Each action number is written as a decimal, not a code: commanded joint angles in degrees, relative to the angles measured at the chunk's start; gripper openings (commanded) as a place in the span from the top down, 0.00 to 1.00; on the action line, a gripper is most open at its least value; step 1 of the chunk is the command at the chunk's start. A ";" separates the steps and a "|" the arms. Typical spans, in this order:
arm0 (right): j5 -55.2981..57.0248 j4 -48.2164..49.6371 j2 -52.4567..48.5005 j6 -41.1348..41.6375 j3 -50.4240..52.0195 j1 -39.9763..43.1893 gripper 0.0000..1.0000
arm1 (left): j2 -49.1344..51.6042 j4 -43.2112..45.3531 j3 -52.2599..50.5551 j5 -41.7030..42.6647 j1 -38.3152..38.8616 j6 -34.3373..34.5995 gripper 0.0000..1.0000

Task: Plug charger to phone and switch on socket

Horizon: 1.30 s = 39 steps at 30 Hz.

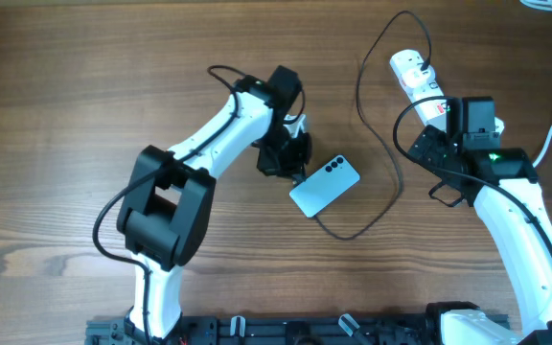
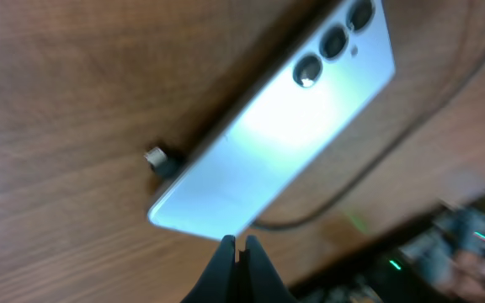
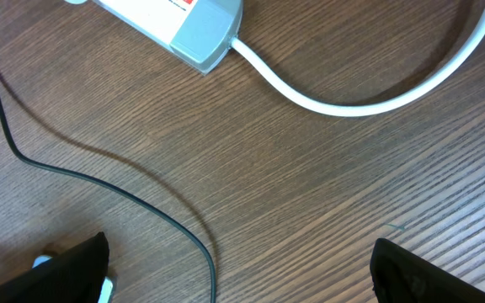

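While poised at end of phone (image 2: 276,135), pinched shut, empty: left hand (image 2: 237,242). Spread wide, empty, near socket (image 3: 175,21) far right: right hand (image 3: 238,261). Charger tip (image 2: 157,158) beside phone.

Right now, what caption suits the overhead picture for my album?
Left gripper shut beside the face-down phone, right gripper open near the socket, black charger cable looping between them.
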<state>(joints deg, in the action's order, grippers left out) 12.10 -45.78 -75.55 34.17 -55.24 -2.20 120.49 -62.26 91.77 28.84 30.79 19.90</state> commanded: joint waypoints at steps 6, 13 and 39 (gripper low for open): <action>0.96 0.11 -0.55 -0.98 -0.66 0.13 0.00 | -1.66 3.61 3.76 -23.61 6.80 -2.58 0.76; 0.96 0.11 -0.55 -1.01 -0.66 0.13 0.00 | -1.66 3.58 3.76 -23.58 9.35 -6.21 0.00; 0.96 0.11 -0.55 -0.98 -0.66 0.13 0.01 | -1.53 18.78 -8.33 -31.39 16.72 -10.58 0.00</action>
<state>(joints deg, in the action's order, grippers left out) 12.10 -45.78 -75.55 34.17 -55.24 -2.20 120.38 -45.23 85.91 1.93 47.24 10.66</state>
